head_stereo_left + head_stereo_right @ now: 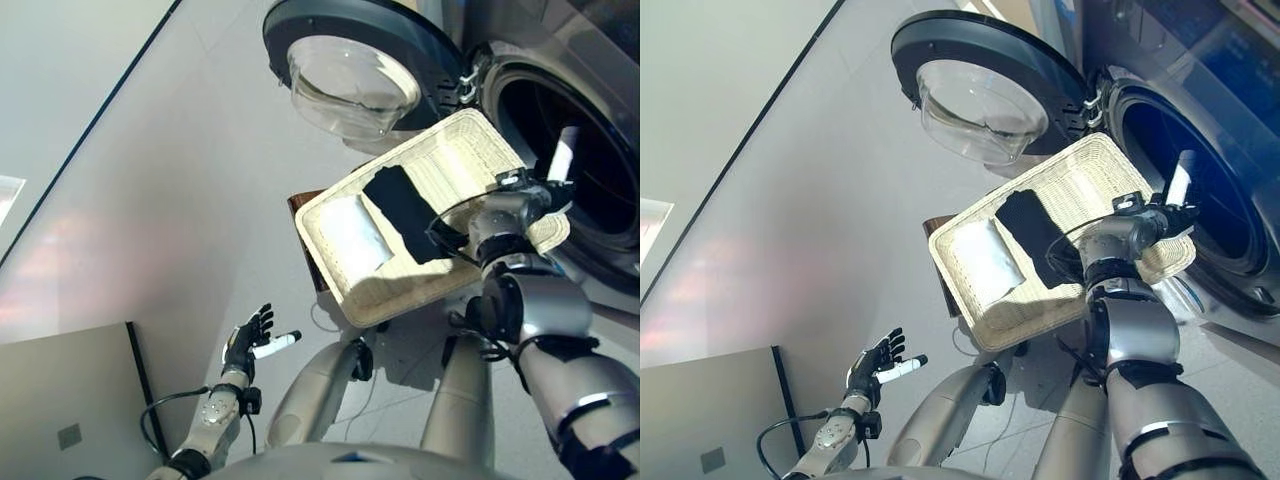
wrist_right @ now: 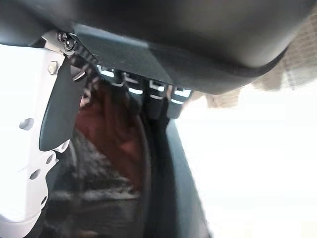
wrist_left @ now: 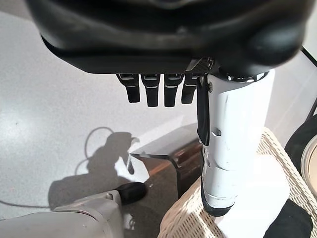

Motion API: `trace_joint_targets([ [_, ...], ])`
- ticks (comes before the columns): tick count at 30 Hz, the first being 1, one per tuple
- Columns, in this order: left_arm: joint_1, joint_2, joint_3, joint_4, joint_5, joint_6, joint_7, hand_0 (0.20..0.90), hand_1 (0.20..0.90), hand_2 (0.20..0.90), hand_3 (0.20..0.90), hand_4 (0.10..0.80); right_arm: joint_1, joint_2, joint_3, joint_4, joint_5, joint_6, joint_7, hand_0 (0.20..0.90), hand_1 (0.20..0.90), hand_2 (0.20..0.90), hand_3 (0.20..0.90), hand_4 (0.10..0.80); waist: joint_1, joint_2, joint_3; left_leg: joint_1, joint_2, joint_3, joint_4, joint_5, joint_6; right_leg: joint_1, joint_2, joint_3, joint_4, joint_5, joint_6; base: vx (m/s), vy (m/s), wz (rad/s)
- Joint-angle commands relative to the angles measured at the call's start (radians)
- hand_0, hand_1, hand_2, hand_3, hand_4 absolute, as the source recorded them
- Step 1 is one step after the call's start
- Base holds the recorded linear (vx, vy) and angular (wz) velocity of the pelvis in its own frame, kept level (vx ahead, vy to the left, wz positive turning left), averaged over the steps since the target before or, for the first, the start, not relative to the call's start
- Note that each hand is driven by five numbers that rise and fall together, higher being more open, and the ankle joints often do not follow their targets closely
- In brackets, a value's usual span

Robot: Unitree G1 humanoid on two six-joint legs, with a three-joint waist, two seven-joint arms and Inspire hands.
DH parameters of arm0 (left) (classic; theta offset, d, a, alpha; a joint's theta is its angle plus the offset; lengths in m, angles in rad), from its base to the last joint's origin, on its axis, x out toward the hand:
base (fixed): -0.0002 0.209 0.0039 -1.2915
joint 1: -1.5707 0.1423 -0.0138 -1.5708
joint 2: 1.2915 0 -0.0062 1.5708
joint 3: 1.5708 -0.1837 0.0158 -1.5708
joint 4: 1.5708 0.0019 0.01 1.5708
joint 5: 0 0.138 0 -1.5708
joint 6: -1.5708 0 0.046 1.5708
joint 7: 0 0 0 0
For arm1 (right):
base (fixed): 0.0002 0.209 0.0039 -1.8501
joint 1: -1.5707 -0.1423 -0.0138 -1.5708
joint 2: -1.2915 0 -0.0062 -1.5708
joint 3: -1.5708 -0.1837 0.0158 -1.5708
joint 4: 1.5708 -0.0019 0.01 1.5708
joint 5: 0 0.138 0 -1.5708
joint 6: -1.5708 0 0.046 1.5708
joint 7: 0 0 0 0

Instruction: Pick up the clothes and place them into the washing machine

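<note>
A pale grey floor runs across most of the scene, smooth and glossy, with a dark line along its far left edge where it meets a lighter wall. At the lower left stands a flat grey panel with a small square plate on it.

The washing machine stands at the upper right, its round door swung wide open and its dark drum exposed. In front of it a cream wicker basket sits on a small dark brown stand. Inside the basket lie a black garment and a white garment, side by side and touching.

The right hand is at the basket's far edge, just at the drum's opening, its white thumb pointing up; its wrist view shows the fingers straight, with something reddish and dark past them, but whether it holds anything cannot be told.

The left hand hangs low over the floor, well apart from the basket, fingers spread and empty.
</note>
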Motion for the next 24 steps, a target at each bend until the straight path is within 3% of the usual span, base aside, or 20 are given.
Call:
trace_joint_targets([
  [1,-0.019,0.048,0.076,0.029,0.026,-0.031,0.024,0.9,0.9,0.9,0.9,0.8,-0.007,-0.061,0.149,-0.038,-0.228,0.076,0.037,0.9,0.9,0.9,0.9,0.8,0.009,-0.028,-0.007,-0.011,0.012,-0.023,0.115,-0.164,-0.077,0.142,0.019,-0.036,-0.258,0.111,-0.029,-0.043,-0.075,-0.01],
  [6,-0.015,0.067,0.14,0.007,0.026,-0.039,0.038,0.9,0.9,0.9,0.9,0.8,0.017,-0.064,0.286,-0.023,-0.478,0.146,-0.005,0.9,0.9,0.9,0.9,0.8,-0.004,-0.075,0.02,-0.026,0.023,-0.032,0.137,-0.157,-0.079,0.143,0.031,-0.053,-0.257,0.119,-0.036,-0.044,-0.074,-0.03],
  [9,-0.011,0.081,0.195,-0.036,0.021,-0.057,0.064,0.9,0.9,0.9,0.9,0.8,0.053,-0.068,0.389,-0.046,-0.686,0.185,-0.047,0.9,0.9,0.9,0.9,0.8,-0.016,-0.116,0.033,-0.039,0.029,-0.044,0.146,-0.149,-0.083,0.144,0.039,-0.069,-0.256,0.123,-0.041,-0.049,-0.097,0.1],
  [10,-0.012,0.087,0.225,-0.057,0.02,-0.07,0.08,0.9,0.9,0.9,0.9,0.8,0.08,-0.063,0.449,-0.072,-0.837,0.211,-0.094,0.9,0.9,0.9,0.9,0.8,-0.022,-0.14,0.04,-0.045,0.033,-0.053,0.149,-0.144,-0.084,0.148,0.044,-0.081,-0.26,0.126,-0.043,-0.037,-0.072,0.19],
  [12,-0.006,0.091,0.242,-0.093,0.024,-0.079,0.089,0.9,0.9,0.9,0.9,0.8,0.111,-0.054,0.493,-0.087,-0.919,0.226,-0.097,0.9,0.9,0.9,0.9,0.8,-0.025,-0.162,0.047,-0.049,0.034,-0.062,0.15,-0.139,-0.085,0.154,0.044,-0.096,-0.263,0.13,-0.044,-0.03,-0.063,0.14],
  [17,0.0,0.098,0.274,-0.147,0.031,-0.09,0.091,0.9,0.9,0.9,0.9,0.8,0.13,-0.028,0.569,-0.063,-1.082,0.274,-0.12,0.9,0.9,0.9,0.9,0.8,-0.02,-0.201,0.056,-0.046,0.035,-0.089,0.14,-0.123,-0.089,0.173,0.044,-0.125,-0.272,0.133,-0.045,-0.016,-0.042,0.17],
  [24,-0.015,0.099,0.316,-0.218,0.022,-0.092,0.102,0.9,0.9,0.9,0.9,0.8,0.096,0.014,0.586,0.04,-1.133,0.321,-0.145,0.9,0.9,0.9,0.9,0.8,0.007,-0.24,0.086,-0.069,0.029,-0.125,0.148,-0.109,-0.092,0.175,0.034,-0.173,-0.261,0.128,-0.048,-0.013,-0.025,0.21],
])
